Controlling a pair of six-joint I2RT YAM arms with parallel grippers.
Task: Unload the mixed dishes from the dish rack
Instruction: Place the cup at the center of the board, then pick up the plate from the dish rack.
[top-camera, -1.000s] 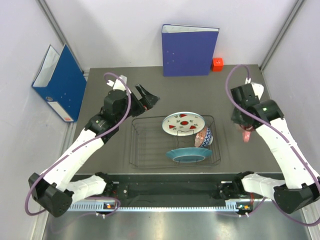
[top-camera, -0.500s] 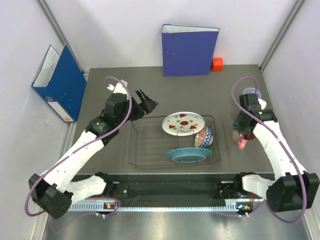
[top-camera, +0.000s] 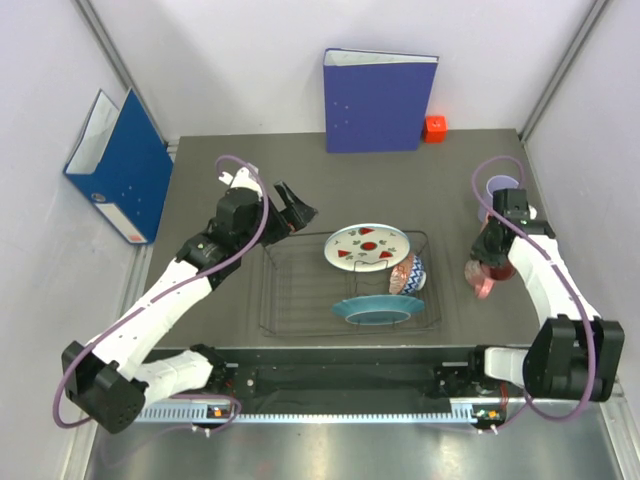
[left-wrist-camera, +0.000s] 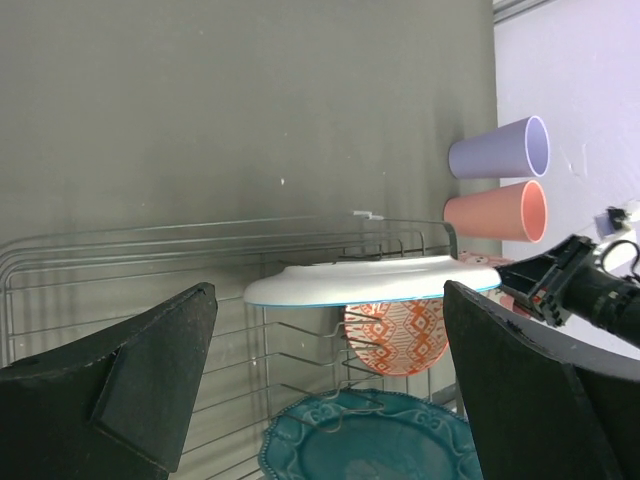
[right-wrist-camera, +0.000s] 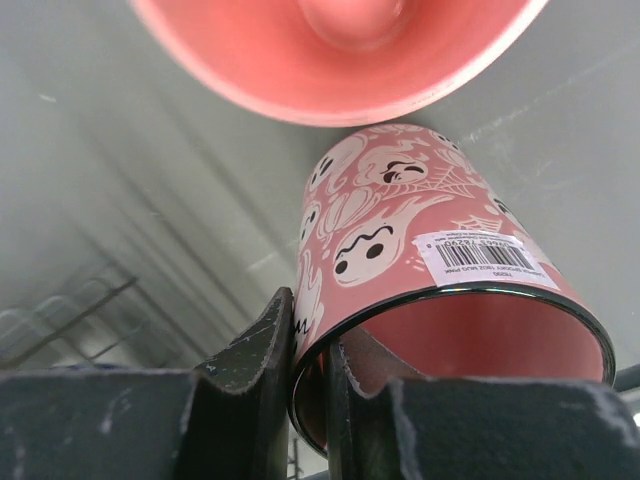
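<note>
Lowered — ghost-print cup (right-wrist-camera: 400, 260), barcode sticker (right-wrist-camera: 485, 255), right jaws clamping rim, left jaws apart.

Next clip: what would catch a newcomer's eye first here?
The right end effector pinches the rim of a pink ghost-print cup, right of the dish rack, beside a plain pink cup and a lavender cup. The rack holds a watermelon plate, a teal plate and a patterned bowl; the open left end effector hovers at its far left corner.
</note>
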